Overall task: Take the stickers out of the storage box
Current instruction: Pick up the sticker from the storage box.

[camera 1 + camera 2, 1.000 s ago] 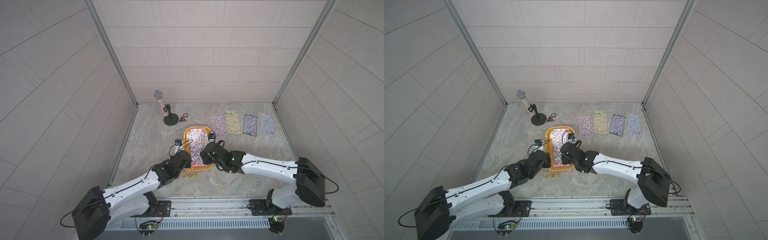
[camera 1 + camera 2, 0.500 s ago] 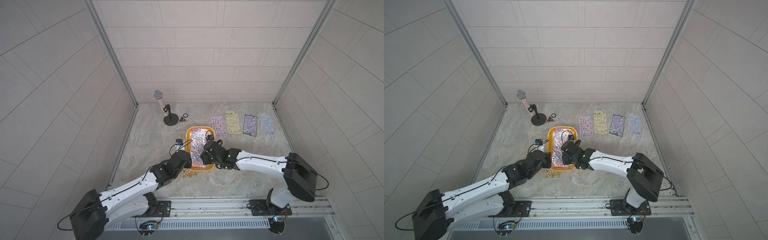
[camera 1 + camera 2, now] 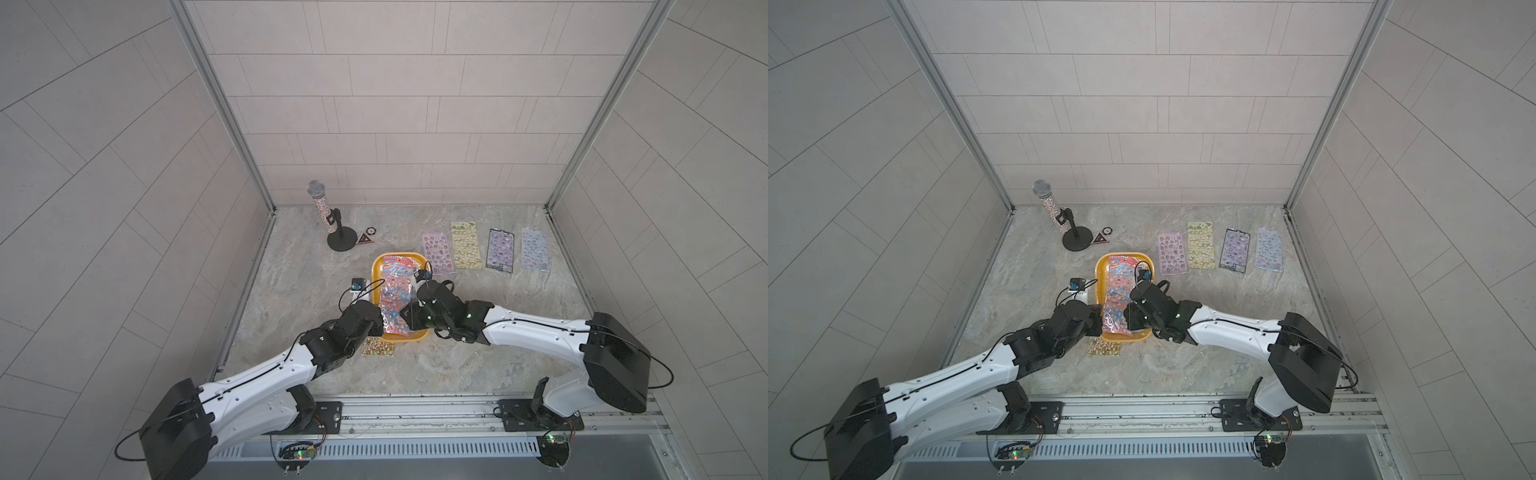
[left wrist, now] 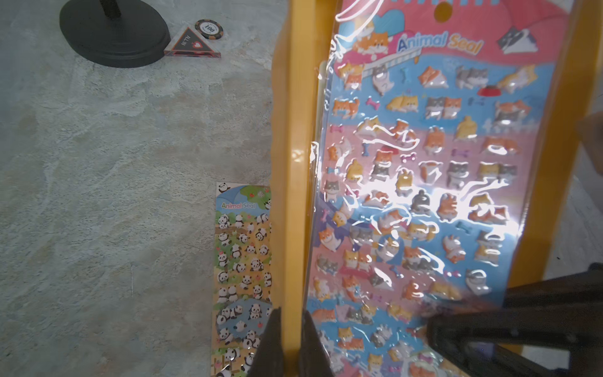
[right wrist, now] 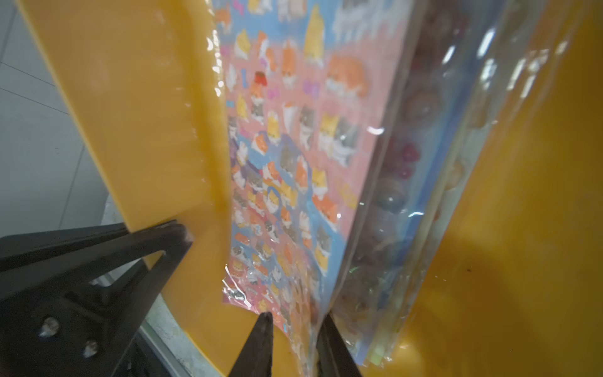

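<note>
Extraction of one more sheet is the step in hand, by my reading. The box (image 3: 376,278) sits mid-table. The left claw (image 4: 291,323) is clenched on its side wall, one finger inside and one outside, which pins it down. The right claw (image 5: 295,321) is at the box's near end with its jaws apart, astride the near edge of the top sheet (image 4: 421,182), a red-and-blue one printed with small animals. One finger is above that edge and the other below it, between the sheet and the stack (image 5: 401,182) underneath. The gap looks wider than the sheet, so I judge it not yet pinched. The top sheet bows up off the stack. Already out are a pink sheet (image 3: 437,258), a yellow sheet (image 3: 466,245), a purple sheet (image 3: 500,256) and a blue sheet (image 3: 535,254), in a row on the right, the pink one close to the box. A panda sheet (image 4: 241,261) lies flat against the box's wall; whether it runs under it I cannot tell. The next move calls for closing on the top sheet alone, then lifting it clear of the rim while the box is held. The glossy sleeves may cling and drag a second sheet along.
</note>
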### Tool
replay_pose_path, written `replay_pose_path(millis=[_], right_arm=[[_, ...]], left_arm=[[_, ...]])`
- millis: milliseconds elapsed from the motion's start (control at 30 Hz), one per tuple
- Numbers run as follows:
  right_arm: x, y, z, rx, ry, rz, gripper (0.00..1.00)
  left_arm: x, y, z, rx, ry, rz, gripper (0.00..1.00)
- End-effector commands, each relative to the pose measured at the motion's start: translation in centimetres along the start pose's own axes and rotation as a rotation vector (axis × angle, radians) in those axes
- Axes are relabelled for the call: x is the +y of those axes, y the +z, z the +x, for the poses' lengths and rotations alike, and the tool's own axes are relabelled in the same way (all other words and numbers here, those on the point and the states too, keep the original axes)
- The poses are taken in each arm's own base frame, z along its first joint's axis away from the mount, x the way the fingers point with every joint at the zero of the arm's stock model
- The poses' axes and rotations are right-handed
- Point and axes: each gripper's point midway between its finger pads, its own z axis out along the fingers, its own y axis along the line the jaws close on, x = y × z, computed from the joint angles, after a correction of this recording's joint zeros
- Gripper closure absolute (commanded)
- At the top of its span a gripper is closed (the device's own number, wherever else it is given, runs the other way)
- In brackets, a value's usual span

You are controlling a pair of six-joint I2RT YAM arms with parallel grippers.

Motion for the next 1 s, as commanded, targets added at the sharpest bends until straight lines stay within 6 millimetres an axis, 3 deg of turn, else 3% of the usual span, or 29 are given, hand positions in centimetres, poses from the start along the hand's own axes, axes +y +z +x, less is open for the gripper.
replay_pose_path(millis=[0, 233, 467, 667, 800, 967], right_arm=[[2.6, -1.8, -1.2, -0.045, 0.003, -0.154, 0.67], [3.7, -3.3, -1.1, -0.059, 0.043, -0.328, 0.74], [3.7, -3.2, -1.2, -0.031, 0.103, -0.399, 0.85], [1.2, -3.4, -1.6, -0.050, 0.076, -0.241, 0.91], [-2.2, -4.1, -1.9, -0.072, 0.064, -0.071, 0.91], [-4.4, -4.4, -1.6, -0.071, 0.063, -0.003, 0.87]], left_arm=[[-1.1, -0.6, -2.1, -0.070, -0.034, 0.043, 1.00], [-1.0, -0.3, -1.9, -0.061, -0.032, 0.035, 1.00], [-1.1, -0.2, -1.9, -0.055, -0.027, 0.034, 1.00], [-1.0, -0.2, -1.9, -0.058, -0.026, 0.030, 1.00], [-1.0, -0.3, -2.0, -0.063, -0.029, 0.030, 1.00], [-0.8, -0.6, -2.2, -0.077, -0.037, 0.029, 1.00]])
